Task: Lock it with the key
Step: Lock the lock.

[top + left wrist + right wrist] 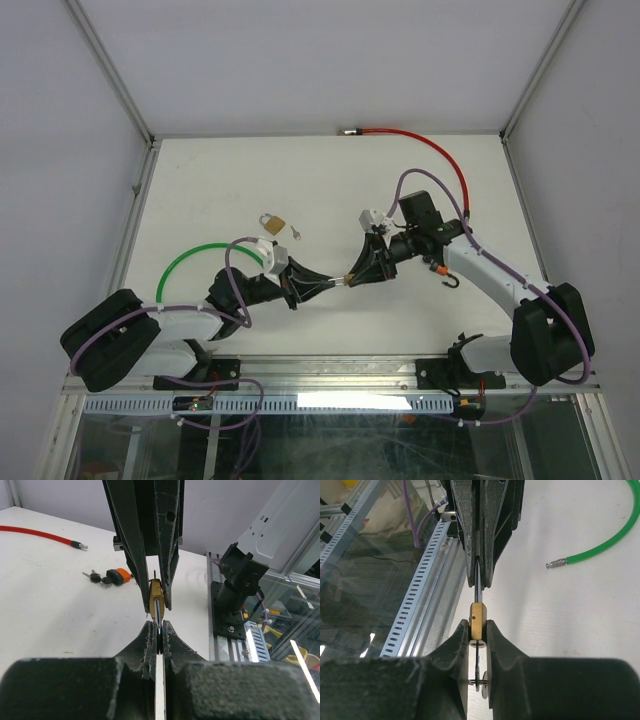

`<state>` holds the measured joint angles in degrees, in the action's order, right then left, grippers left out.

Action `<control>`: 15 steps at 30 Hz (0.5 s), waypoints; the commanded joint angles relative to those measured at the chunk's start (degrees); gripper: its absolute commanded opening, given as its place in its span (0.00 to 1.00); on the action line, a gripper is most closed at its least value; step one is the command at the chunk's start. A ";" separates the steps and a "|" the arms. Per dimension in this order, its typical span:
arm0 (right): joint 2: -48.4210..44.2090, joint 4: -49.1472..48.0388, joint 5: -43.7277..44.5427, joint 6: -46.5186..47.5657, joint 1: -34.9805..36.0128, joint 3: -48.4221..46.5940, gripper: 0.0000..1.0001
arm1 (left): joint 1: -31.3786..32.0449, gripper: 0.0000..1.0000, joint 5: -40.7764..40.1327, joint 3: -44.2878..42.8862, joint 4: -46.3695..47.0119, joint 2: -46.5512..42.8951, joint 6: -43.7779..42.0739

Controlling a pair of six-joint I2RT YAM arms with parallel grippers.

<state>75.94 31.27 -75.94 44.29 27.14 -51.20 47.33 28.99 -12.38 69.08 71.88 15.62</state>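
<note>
The left arm (190, 325) and right arm (490, 272) are built alike, with smooth white plastic links between bulky matte black joint housings (545, 340). A looping purple cable (237, 285) runs along each, and a small white camera mount (368, 217) sits at the wrist. The left gripper (336, 283) and right gripper (351, 279) carry long, tapering black fingers (145, 650) with a grainy, ridged surface.

Bright, even light from above washes the white table (330, 180), leaving only faint, soft shadows under the arms. In the wrist views the left gripper (159, 627) and right gripper (478, 630) fill the foreground, dark and blurred, while glare streaks the glass panel (292, 635) alongside.
</note>
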 commanded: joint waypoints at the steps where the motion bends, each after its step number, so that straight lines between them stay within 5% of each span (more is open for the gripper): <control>1: -0.82 -15.76 -4.21 -8.95 3.14 1.90 0.00 | 2.60 0.00 2.10 -3.91 6.72 3.64 1.48; 8: 0.12 -18.29 -4.24 -10.75 3.10 2.64 0.00 | 3.59 0.00 1.90 -4.61 9.96 7.47 1.99; 15: 1.00 -1.57 -0.93 4.11 0.07 -2.52 0.03 | 3.61 0.00 -1.04 -0.97 6.57 2.04 -0.02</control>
<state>76.49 26.76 -75.00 39.51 26.81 -47.79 47.99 28.01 -12.36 73.63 77.25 17.06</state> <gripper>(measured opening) 0.152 0.024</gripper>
